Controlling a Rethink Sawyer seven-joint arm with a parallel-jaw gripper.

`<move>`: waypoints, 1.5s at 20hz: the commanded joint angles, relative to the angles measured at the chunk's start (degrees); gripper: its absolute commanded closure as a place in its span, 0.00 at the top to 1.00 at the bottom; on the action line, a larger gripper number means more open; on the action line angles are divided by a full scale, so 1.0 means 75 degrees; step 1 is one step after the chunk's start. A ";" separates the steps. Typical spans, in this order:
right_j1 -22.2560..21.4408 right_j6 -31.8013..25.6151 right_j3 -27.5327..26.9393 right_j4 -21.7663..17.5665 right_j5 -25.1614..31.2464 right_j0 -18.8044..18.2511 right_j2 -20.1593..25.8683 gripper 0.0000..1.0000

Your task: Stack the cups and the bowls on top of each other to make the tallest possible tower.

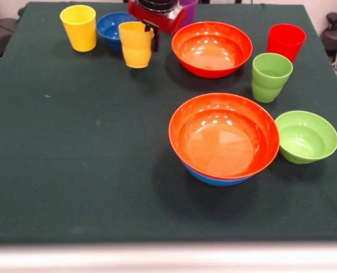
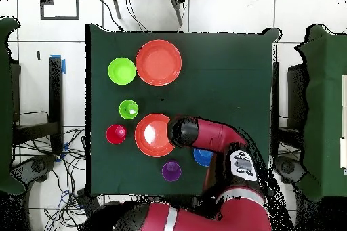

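Observation:
My gripper (image 1: 151, 32) is at the far side of the table, shut on the rim of the yellow-orange cup (image 1: 135, 45), which hangs upright just above the cloth. In the overhead view my arm (image 2: 210, 135) hides it. An orange-red bowl (image 1: 224, 135) sits nested in the light-blue bowl (image 1: 217, 178) near the front; it also shows in the overhead view (image 2: 158, 62). The second orange-red bowl (image 1: 212, 49) lies right of the gripper. The yellow cup (image 1: 78, 27), dark blue bowl (image 1: 110, 27), purple cup (image 1: 188, 8), red cup (image 1: 286, 40), lime green cup (image 1: 270, 77) and lime green bowl (image 1: 305, 136) stand separately.
The table is covered with a dark green cloth (image 1: 77, 159). In the overhead view, cables and table edges surround it on a tiled floor (image 2: 223, 11).

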 commanded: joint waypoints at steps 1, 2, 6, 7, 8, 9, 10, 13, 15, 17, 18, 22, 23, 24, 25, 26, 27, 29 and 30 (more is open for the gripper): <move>-0.0104 -0.0001 -0.0812 0.0000 0.1127 0.0276 0.0931 0.00; -0.0104 0.0017 -0.0887 0.0016 0.1206 0.0315 0.0944 0.00; -0.0083 0.0079 -0.1114 0.0009 0.1324 0.0446 0.0937 0.00; -0.0064 0.0091 -0.1220 0.0009 0.1390 0.0489 0.0926 0.00; -0.0058 0.0108 -0.1369 -0.0004 0.1492 0.0573 0.0884 0.00; -0.0051 0.0125 -0.1517 -0.0017 0.1593 0.0658 0.0842 0.00; -0.0027 0.0115 -0.1665 -0.0035 0.1695 0.0717 0.0815 0.00; 0.0052 0.0086 -0.2160 -0.0041 0.2107 0.0871 0.0766 0.00; 0.0114 0.0138 -0.2577 -0.0079 0.2520 0.1085 0.0645 0.00; 0.0128 0.0205 -0.2871 -0.0085 0.2912 0.1235 0.0556 0.00; 0.0132 0.0236 -0.3034 -0.0096 0.3134 0.1322 0.0509 0.00; 0.0211 0.0420 -0.3825 -0.0291 0.4263 0.1753 0.0125 0.00; 0.0215 0.0443 -0.3922 -0.0316 0.4426 0.1812 0.0067 0.00; 0.0243 0.0419 -0.4118 -0.0394 0.4722 0.1884 -0.0029 0.00; 0.0251 0.0395 -0.4204 -0.0410 0.4871 0.1911 -0.0050 0.00; 0.0278 0.0391 -0.4339 -0.0418 0.5033 0.1944 -0.0080 0.00; 0.0306 0.0387 -0.4474 -0.0427 0.5195 0.1977 -0.0109 0.00; 0.0352 0.0412 -0.4729 -0.0449 0.5525 0.2061 -0.0168 0.00; 0.0440 0.0377 -0.4973 -0.0474 0.5709 0.2071 -0.0173 0.00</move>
